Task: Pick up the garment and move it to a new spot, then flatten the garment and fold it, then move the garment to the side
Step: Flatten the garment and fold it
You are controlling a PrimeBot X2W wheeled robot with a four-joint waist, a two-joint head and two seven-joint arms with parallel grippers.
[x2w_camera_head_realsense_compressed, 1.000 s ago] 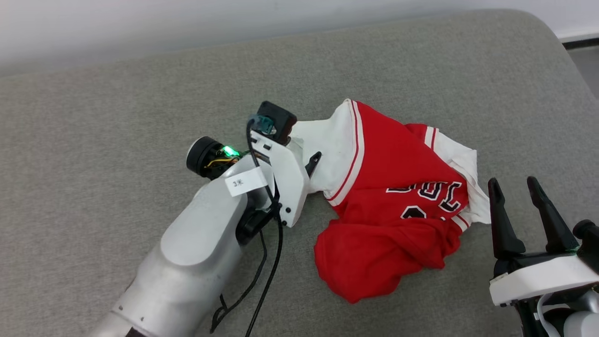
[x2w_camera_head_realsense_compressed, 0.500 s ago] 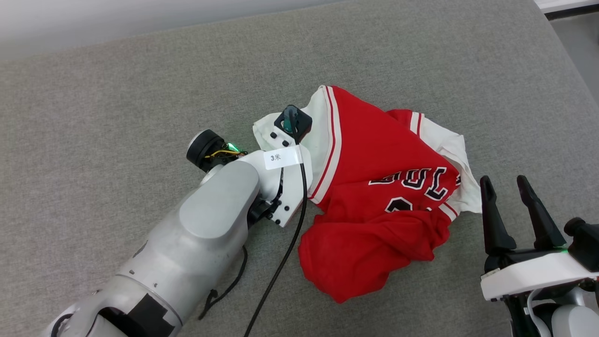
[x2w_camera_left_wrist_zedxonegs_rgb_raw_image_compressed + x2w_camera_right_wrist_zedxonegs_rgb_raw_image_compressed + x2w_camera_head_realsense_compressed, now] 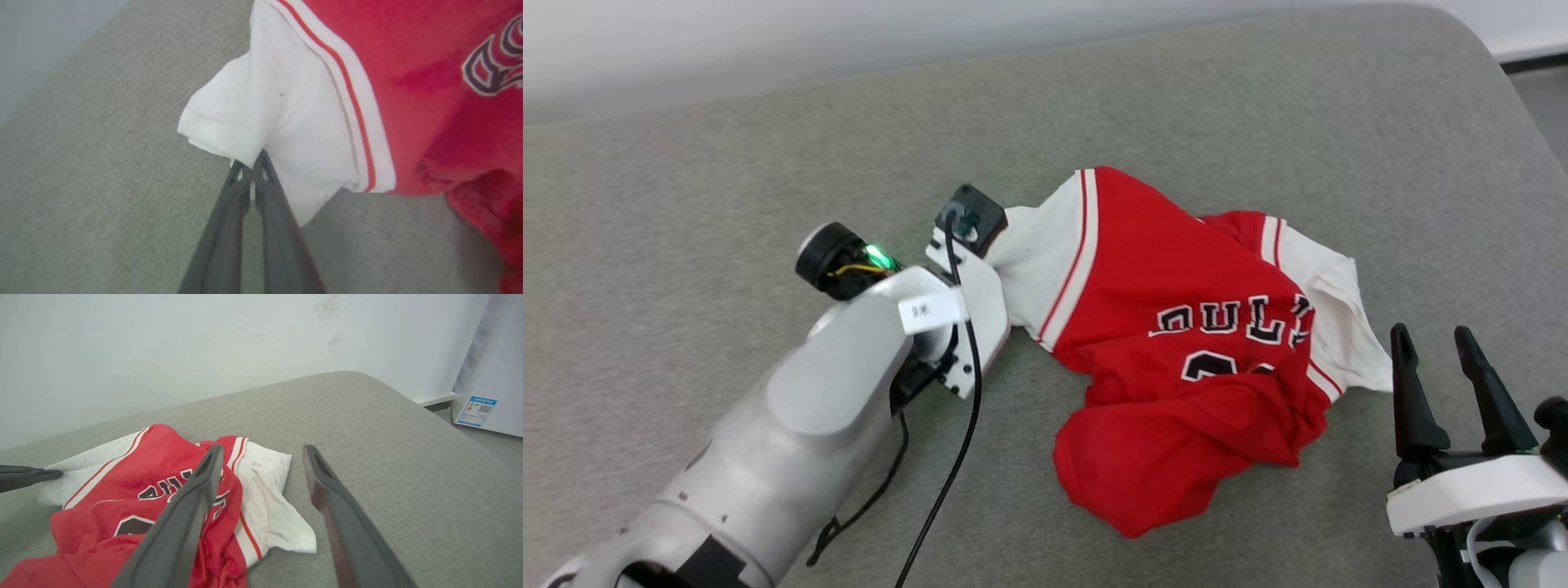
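The red jersey [image 3: 1201,359] lay crumpled near the middle of the grey fabric cushion [image 3: 768,147], with its black letters facing up and its lower part bunched in folds. The left gripper [image 3: 250,167] had its two fingers pressed together on the edge of one white sleeve [image 3: 265,106], pinching the cloth. The right gripper [image 3: 1432,335] stood with its fingers spread, just beside the other white sleeve [image 3: 1327,302], and held nothing.

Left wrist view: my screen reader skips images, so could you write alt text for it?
The left pincer is shut on the edge of a white sleeve of the red jersey, which lies crumpled on a grey surface. Black lettering shows at the right edge.
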